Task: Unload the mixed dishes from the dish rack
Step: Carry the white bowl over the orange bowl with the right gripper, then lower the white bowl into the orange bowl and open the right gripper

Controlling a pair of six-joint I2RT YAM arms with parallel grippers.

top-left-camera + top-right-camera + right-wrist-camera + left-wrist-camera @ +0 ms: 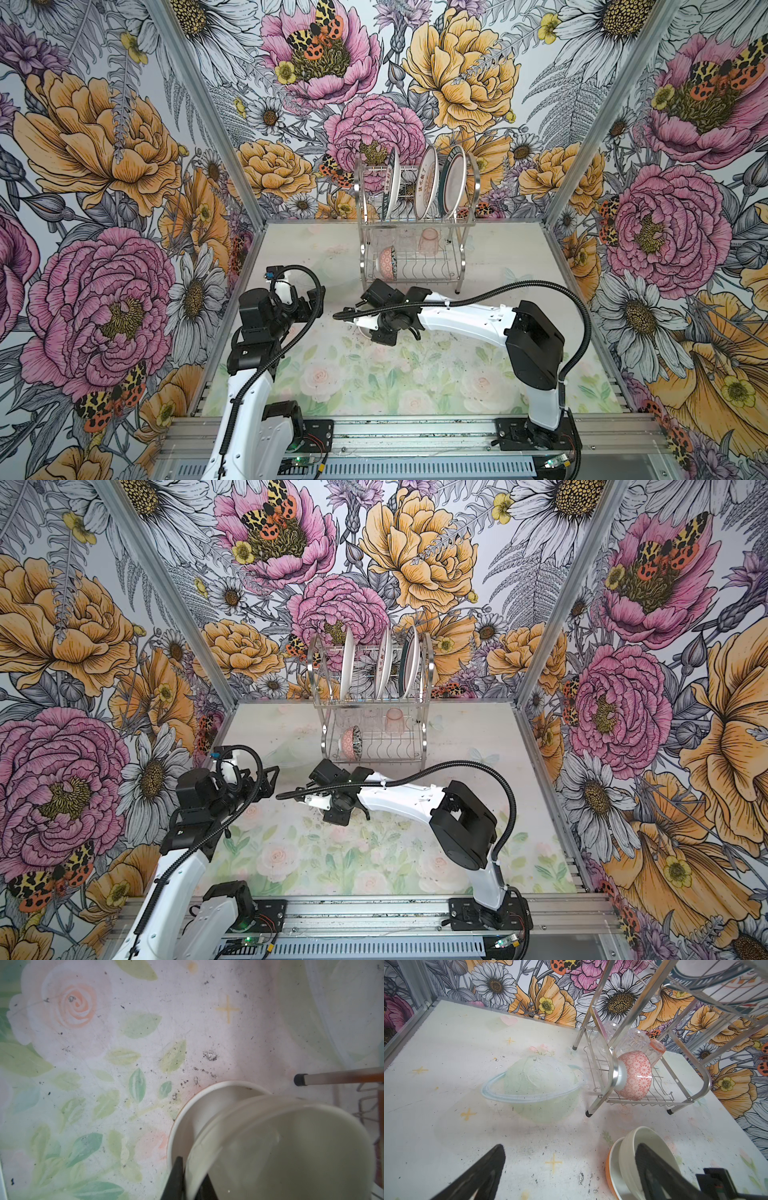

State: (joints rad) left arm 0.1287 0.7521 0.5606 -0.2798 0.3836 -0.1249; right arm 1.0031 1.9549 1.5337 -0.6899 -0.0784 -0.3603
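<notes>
The chrome dish rack (415, 224) (370, 706) stands at the back of the table. Three plates (428, 183) stand upright on its upper tier. A pink patterned bowl (635, 1078) lies on its side on the lower tier, beside clear cups (633, 1041) and a pinkish cup (429, 241). In front of the rack an orange bowl (609, 1165) sits on the mat. A cream bowl (280, 1147) rests tilted inside it, and my right gripper (190, 1169) is shut on its rim. My left gripper (571, 1169) hangs open to the left of the bowls, holding nothing.
A rack foot (300, 1080) stands close behind the stacked bowls. The mat carries a printed planet (533, 1084) left of the rack. Floral walls close in the left, back and right sides. A metal rail (415, 432) with both arm bases runs along the front edge.
</notes>
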